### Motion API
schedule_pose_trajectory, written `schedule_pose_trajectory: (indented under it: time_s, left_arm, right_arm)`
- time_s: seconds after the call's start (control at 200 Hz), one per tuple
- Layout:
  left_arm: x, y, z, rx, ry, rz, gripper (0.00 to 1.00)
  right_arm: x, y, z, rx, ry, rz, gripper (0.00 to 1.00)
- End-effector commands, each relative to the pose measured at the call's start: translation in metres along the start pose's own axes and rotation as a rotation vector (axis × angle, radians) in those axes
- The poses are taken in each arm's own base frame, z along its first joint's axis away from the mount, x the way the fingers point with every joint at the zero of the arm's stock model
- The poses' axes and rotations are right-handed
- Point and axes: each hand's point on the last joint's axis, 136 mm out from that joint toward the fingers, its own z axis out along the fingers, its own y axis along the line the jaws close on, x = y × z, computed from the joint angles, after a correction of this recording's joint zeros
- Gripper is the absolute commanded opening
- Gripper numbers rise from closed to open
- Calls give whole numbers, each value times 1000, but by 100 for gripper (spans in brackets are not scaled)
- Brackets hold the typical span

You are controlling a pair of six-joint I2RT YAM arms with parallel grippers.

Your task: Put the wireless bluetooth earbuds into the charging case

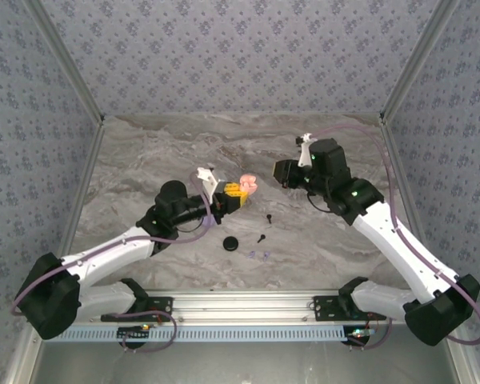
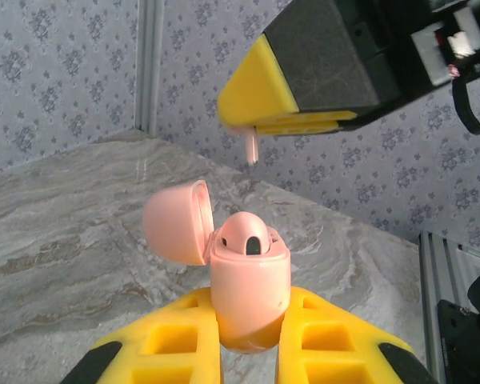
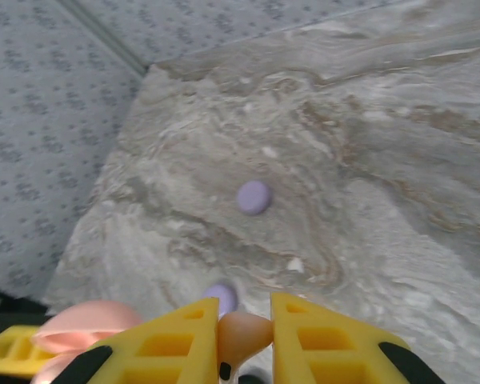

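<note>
Left tool [image 2: 250, 322]: clenched on the pink case [image 2: 250, 280], one yellow finger on each side of its lower body. The case is held upright and lifted off the tabletop [image 1: 144, 160]. Its lid [image 2: 176, 220] is hinged open and tipped to the left of the body. A rounded pink form with a dark slot sits in the case's mouth; whether this is a seated earbud or the case's own moulding cannot be told.

Right tool [image 3: 244, 324]: clenched on the pale pink earbud [image 3: 242, 336], which is pinched between the two yellow fingertips. In the left wrist view this tool hangs above the pink case and a little to its right. The earbud's thin stem points down toward the open mouth and stands apart from it, not touching. In the overhead view the two tools face each other, with the pink case between them.

On the tabletop, on the arm-base side of the pink case:
- Black round case [image 1: 230, 243], shut, lying flat, a little left of the pink case.
- Two black earbuds [image 1: 269, 218], loose and apart from each other, a little right of the pink case. One lies nearer to it than the other.
- Two lilac pieces [image 3: 254, 196], small, lying apart from each other and farther from the pink case than the black earbuds. They are too small to tell their shape.
</note>
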Motion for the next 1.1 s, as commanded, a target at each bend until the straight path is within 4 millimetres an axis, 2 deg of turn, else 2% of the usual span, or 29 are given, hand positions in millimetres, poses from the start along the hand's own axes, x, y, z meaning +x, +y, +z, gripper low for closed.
schedule_pose_trajectory:
  time_s: [0.0, 0.195, 0.78, 1.094]
  left_arm:
    - [-26, -13, 5, 57, -69, 27, 0]
    - [-27, -13, 8, 58, -69, 25, 0]
    - [-30, -15, 8, 59, -75, 27, 0]
    - [-32, -13, 8, 50, -77, 25, 0]
  right_arm:
    - [-11, 28, -5, -78, -48, -2, 22]
    - [-8, 46, -4, -110, -59, -28, 22]
    - [7, 44, 11, -84, -17, -43, 22]
    - [15, 45, 11, -83, 6, -52, 22]
